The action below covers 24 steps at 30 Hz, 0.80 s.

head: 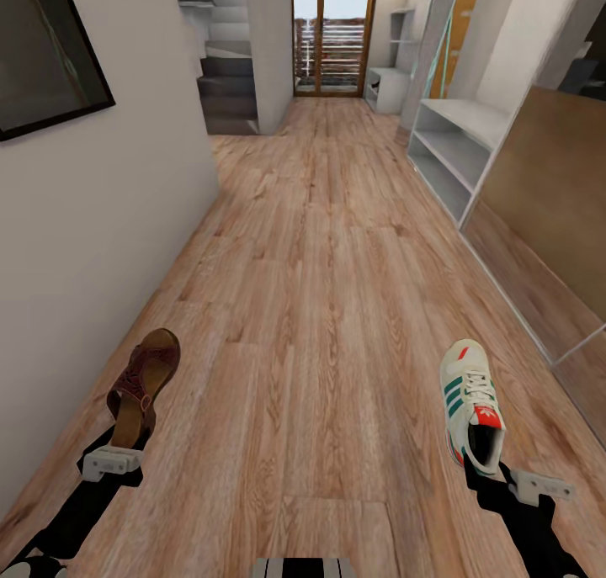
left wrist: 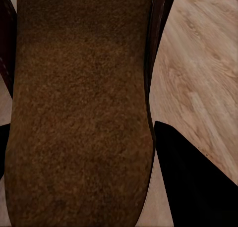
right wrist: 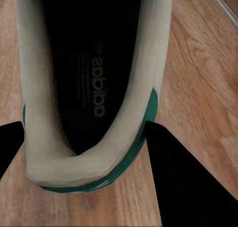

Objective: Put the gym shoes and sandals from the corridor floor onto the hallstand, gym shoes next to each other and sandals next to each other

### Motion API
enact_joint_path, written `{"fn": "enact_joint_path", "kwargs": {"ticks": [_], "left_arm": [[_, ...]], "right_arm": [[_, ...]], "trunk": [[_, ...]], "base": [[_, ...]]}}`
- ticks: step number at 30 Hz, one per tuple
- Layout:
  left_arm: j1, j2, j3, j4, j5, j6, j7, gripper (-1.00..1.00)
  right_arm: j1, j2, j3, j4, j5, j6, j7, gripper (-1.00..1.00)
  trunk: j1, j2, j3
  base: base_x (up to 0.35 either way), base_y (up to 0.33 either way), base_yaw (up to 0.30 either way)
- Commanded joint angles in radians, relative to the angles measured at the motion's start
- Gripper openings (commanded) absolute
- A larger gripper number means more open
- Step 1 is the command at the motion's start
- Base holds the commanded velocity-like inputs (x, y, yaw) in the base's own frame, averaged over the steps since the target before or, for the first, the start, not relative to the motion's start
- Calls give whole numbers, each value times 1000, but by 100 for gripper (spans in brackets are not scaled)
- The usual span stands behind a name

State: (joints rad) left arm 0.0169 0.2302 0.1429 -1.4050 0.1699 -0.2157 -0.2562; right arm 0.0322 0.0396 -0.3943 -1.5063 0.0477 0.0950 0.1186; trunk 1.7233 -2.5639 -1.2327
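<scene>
Head high, down-corridor; wrists close on shoes.

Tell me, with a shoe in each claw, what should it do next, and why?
Probably roll forward along the corridor toward the pale shoe rack ahead on the right. The left claw holds a sandal and the right claw a gym shoe, both by the heel, and the rack looks too far to reach from here.

- The corridor floor (head: 337, 250) lies open down the middle.
- A wall (head: 101, 225) closes the left side.
- The hallstand (head: 459, 145) lines the right.
</scene>
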Motion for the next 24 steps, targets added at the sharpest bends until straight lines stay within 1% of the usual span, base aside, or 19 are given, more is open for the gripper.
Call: {"fn": "enact_joint_path", "kwargs": {"ticks": [1,11,15,24], "left_arm": [[0,0,0,0,-1,0,0,-100],[0,-2,0,0,-2,-1,0,-100],[0,-12,3,0,-4,-1,-1,-100],[0,-21,6,0,-8,-1,-1,-100]], "right_arm": [[0,0,0,0,-2,0,-1,-100],[0,0,0,1,-2,0,-2,-100],[0,0,0,2,-2,0,-2,-100],[0,0,0,3,-2,0,-2,-100]], "trunk": [[0,0,0],[0,0,0],[0,0,0],[0,0,0]], "base": [[323,-63,0],[324,-75,0],[325,-82,0],[325,-84,0]]}}
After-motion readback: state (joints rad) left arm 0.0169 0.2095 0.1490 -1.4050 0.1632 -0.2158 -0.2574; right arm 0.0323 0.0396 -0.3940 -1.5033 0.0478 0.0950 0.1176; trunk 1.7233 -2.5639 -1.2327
